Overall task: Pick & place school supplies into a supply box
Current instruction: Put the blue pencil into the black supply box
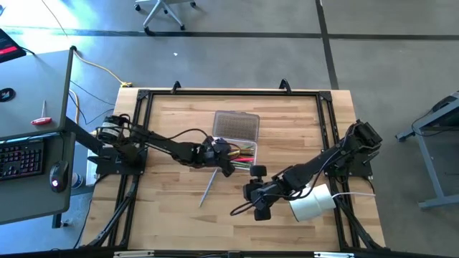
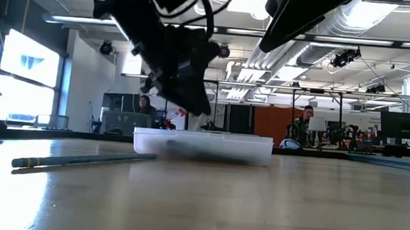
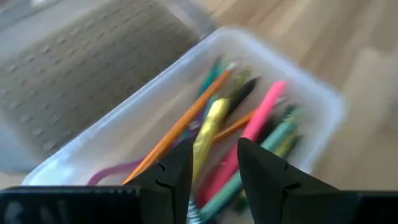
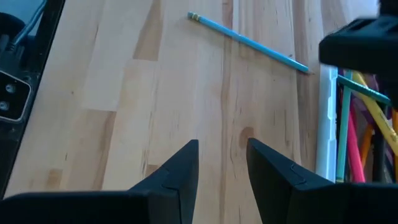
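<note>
Left gripper (image 3: 214,163) reaches over clear plastic supply box (image 3: 314,96), jaws spread, empty; right gripper (image 4: 222,163) hovers, jaws spread, above bare wooden table (image 4: 124,93).

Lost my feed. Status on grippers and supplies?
Left gripper over the supply box, jaws open, empty. Right gripper open over bare table. Box holds most supplies; one blue pencil still on the table. Nothing blocking it.

Supply box (image 3: 186,112) contents motion-blurred
</note>
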`<state>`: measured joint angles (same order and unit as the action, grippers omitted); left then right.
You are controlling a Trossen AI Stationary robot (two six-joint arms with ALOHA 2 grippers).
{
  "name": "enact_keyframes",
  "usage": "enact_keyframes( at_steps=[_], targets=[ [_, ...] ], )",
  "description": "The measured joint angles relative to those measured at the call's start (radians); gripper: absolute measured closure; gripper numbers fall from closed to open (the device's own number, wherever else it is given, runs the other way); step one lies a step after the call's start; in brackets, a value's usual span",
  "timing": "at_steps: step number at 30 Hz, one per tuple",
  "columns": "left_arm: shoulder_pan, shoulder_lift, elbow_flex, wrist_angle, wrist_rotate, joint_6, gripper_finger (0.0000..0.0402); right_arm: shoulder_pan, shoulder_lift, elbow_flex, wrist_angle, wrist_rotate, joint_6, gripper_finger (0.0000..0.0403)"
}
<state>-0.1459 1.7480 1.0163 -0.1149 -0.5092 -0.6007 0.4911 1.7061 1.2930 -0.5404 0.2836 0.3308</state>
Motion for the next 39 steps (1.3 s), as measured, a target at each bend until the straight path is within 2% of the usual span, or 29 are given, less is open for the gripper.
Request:
enact_keyframes(
  at_steps=[4, 10, 14, 17, 20, 23, 24, 26, 33, 39],
  targets=[
    [-0.006, -0.017, 0.091, -0.069, 0.009, 0.059, 0.025, 0.0, 0.0, 0.0, 0.031, 0.003, -0.067, 0.0289],
    [-0.017, -0.031, 0.271, -0.428, 0.009, 0.081, 0.0257, 0.0, 0.016, 0.0, 0.112, -0.002, -0.134, 0.0289],
    [-0.054, -0.044, 0.401, -0.701, -0.049, 0.072, 0.0257, -0.002, 0.046, 0.0, 0.175, 0.008, -0.235, 0.0289],
    [-0.088, -0.066, 0.482, -0.963, -0.111, -0.021, 0.0257, -0.011, 0.1, 0.0, 0.272, 0.008, -0.313, 0.0289],
    [-0.131, -0.099, 0.548, -1.221, -0.152, -0.188, 0.0257, -0.034, 0.163, 0.0, 0.405, -0.037, -0.411, 0.0289],
    [-0.2, -0.134, 0.57, -1.431, -0.183, -0.357, 0.0257, -0.064, 0.221, 0.0, 0.543, -0.032, -0.49, 0.0289],
    [-0.227, -0.146, 0.566, -1.467, -0.185, -0.409, 0.0257, -0.075, 0.236, 0.0, 0.596, -0.03, -0.493, 0.0289],
    [-0.275, -0.185, 0.539, -1.433, -0.185, -0.419, 0.0257, -0.101, 0.253, 0.0, 0.65, -0.048, -0.492, 0.0289],
    [-0.464, -0.249, 0.458, -1.452, -0.235, -0.552, 0.0257, -0.201, 0.324, 0.003, 0.764, -0.226, -0.479, 0.0289],
    [-0.514, -0.264, 0.415, -1.447, -0.26, -0.561, 0.0257, -0.261, 0.42, 0.023, 0.819, -0.337, -0.484, 0.0289]
  ],
)
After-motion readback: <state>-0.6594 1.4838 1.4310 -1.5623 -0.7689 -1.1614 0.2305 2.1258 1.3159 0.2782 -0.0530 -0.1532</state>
